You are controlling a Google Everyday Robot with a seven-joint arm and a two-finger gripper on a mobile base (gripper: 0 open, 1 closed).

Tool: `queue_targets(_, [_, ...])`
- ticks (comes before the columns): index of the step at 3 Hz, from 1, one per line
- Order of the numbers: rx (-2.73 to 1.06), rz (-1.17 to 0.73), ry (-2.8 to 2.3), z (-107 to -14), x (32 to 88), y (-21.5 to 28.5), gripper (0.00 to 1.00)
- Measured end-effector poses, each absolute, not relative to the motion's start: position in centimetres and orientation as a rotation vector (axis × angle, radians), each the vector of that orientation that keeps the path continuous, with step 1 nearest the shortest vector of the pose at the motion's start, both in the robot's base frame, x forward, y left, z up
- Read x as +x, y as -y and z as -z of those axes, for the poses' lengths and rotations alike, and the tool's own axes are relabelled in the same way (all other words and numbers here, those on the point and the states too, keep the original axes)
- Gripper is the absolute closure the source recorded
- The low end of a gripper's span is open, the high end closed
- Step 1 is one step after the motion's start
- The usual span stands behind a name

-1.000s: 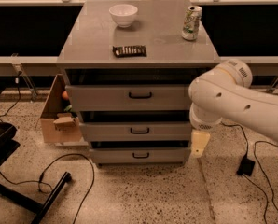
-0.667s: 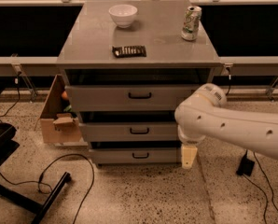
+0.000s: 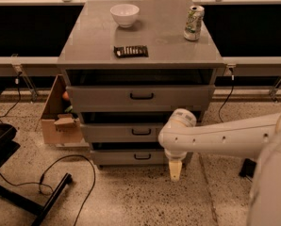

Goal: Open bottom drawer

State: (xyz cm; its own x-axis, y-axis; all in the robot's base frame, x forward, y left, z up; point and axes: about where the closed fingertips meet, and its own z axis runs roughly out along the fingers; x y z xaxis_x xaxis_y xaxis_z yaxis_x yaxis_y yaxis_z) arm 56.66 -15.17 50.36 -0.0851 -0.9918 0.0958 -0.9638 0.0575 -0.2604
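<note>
A speckled stone floor (image 3: 131, 201) fills the lower part of the frame, and a grey metal cabinet (image 3: 140, 63) stands on it at the centre, against a dark low wall. On the counter (image 3: 169, 41) that forms its top sit a white bowl (image 3: 125, 14) at the back, a drinks can (image 3: 194, 22) upright at the back right, and a dark flat packet (image 3: 130, 51) near the front edge.

Below it come the top drawer (image 3: 103, 98), the middle drawer (image 3: 107, 132) and, lowest and just above the floor, the bottom drawer (image 3: 117, 157), with its small black handle (image 3: 142, 157) at the middle of the front panel. An open cardboard box (image 3: 60, 126) stands just left of the cabinet.

The white arm (image 3: 225, 138) reaches in from the right edge of the frame, crossing in front of the cabinet's lower right part. The pincer (image 3: 175, 169) points straight down, close above the floor, just beside the right end of the bottom drawer's front and well right of the handle. Whether it is open or closed I cannot tell.
</note>
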Motion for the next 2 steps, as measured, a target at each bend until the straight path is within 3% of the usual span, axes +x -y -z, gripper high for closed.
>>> queue_targets(2, [-2.027, 0.369, -2.237, -48.79, 56.47, 15.01, 0.0])
